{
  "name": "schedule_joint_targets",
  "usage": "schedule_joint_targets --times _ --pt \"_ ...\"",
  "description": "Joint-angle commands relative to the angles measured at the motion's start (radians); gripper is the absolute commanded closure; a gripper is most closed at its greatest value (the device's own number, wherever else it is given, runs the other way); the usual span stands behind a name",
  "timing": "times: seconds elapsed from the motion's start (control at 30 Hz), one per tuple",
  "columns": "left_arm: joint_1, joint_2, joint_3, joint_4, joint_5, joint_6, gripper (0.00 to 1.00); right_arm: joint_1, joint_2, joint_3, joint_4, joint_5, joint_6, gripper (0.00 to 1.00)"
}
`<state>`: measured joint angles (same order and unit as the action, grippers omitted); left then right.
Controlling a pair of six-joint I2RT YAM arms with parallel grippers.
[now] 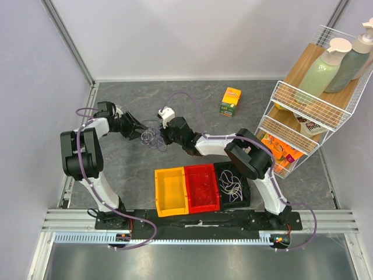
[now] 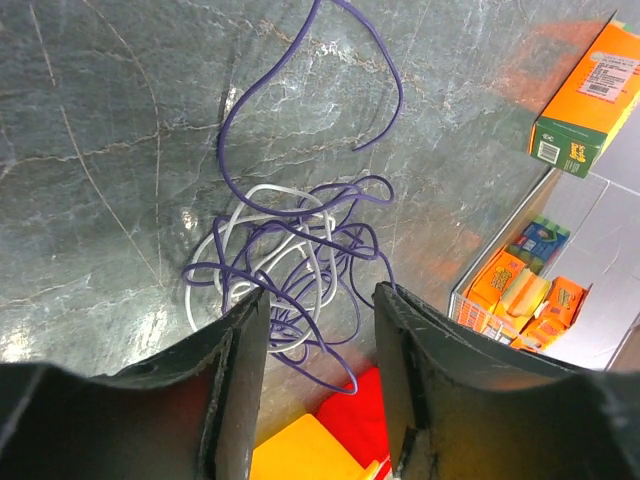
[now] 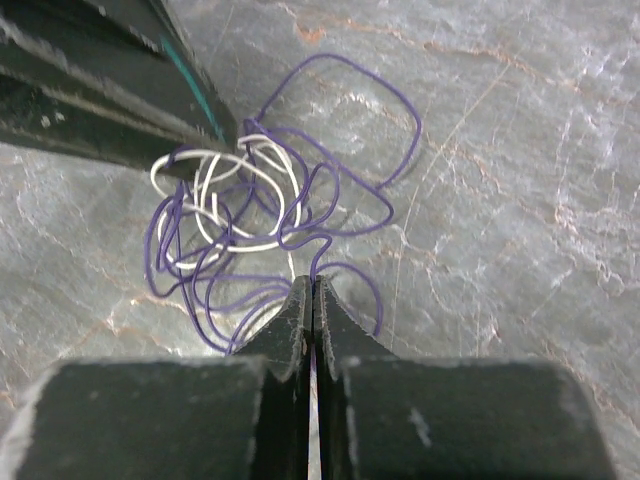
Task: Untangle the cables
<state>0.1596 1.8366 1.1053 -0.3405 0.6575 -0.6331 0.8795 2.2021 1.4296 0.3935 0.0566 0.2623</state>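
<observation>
Right claw (image 3: 312,296) is seen pinched fully together, a strand of the purple cable (image 3: 313,265) clamped between its tips. The tangle (image 3: 240,225) sits just beyond those tips: purple loops wound through a white cable (image 3: 180,157). Left claw (image 2: 318,345) is held at a moderate gap with nothing gripped. The tangle's near loops are seen between and just past its fingers (image 2: 242,360), and one long purple strand is trailed away from the tangle across the stone.

From above, the tangle (image 1: 151,139) is flanked by the left claw (image 1: 140,129) on its left and the right claw (image 1: 161,140) on its right, both right at its edge. Whether the tangle is lifted cannot be told.

The tabletop (image 1: 131,169) is grey and marbled, and pale walls are seen beyond the tangle. Near side of the tangle: a yellow bin (image 1: 170,195), a red bin (image 1: 201,192) and a black bin (image 1: 233,205) in a row, with loose white and dark wires (image 1: 231,188) in the black one. Far right of the tangle: an orange box (image 1: 232,100). Further right: a wire rack (image 1: 274,106) with two bottles (image 1: 326,67) on its top shelf.
</observation>
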Motion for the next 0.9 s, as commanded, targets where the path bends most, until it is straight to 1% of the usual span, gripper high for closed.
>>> schedule_joint_targets --times 0.0,0.13,0.3,0.4,0.43,0.5,0.53,0.63,0.7,0.73,0.8,0.87 --pt "-0.002 -0.074 0.001 0.017 -0.014 0.004 0.46 -0.004 -0.120 -0.061 0.110 0.028 -0.002 1.00" --pt "-0.003 -0.129 -0.008 0.003 -0.059 0.023 0.49 -0.017 -0.166 -0.113 0.139 0.041 0.011 1.00" --pt "-0.015 -0.149 -0.038 0.003 -0.024 0.006 0.56 -0.065 -0.185 -0.147 0.182 -0.021 0.071 1.00" --pt "-0.015 -0.140 -0.033 -0.017 -0.042 0.027 0.59 -0.083 -0.186 -0.153 0.194 -0.046 0.083 1.00" --pt "-0.018 -0.129 -0.024 -0.023 -0.048 0.039 0.62 -0.086 -0.186 -0.153 0.194 -0.050 0.084 1.00" --pt "-0.025 -0.102 -0.007 -0.028 -0.050 0.053 0.70 -0.093 -0.189 -0.162 0.202 -0.054 0.091 1.00" --pt "-0.028 -0.088 -0.005 -0.025 -0.052 0.059 0.71 -0.096 -0.189 -0.169 0.205 -0.054 0.094 1.00" --pt "-0.046 -0.040 0.016 -0.002 0.028 0.049 0.68 -0.105 -0.190 -0.176 0.209 -0.093 0.103 1.00" --pt "-0.064 -0.020 0.036 -0.008 0.037 0.049 0.61 -0.106 -0.185 -0.172 0.209 -0.104 0.106 1.00" --pt "-0.071 -0.014 0.042 -0.008 0.040 0.049 0.60 -0.106 -0.182 -0.169 0.209 -0.109 0.107 1.00" --pt "-0.080 -0.011 0.065 -0.029 0.021 0.056 0.58 -0.106 -0.179 -0.163 0.208 -0.116 0.109 1.00" --pt "-0.094 -0.013 0.096 -0.063 -0.028 0.070 0.57 -0.106 -0.177 -0.159 0.205 -0.121 0.107 1.00"
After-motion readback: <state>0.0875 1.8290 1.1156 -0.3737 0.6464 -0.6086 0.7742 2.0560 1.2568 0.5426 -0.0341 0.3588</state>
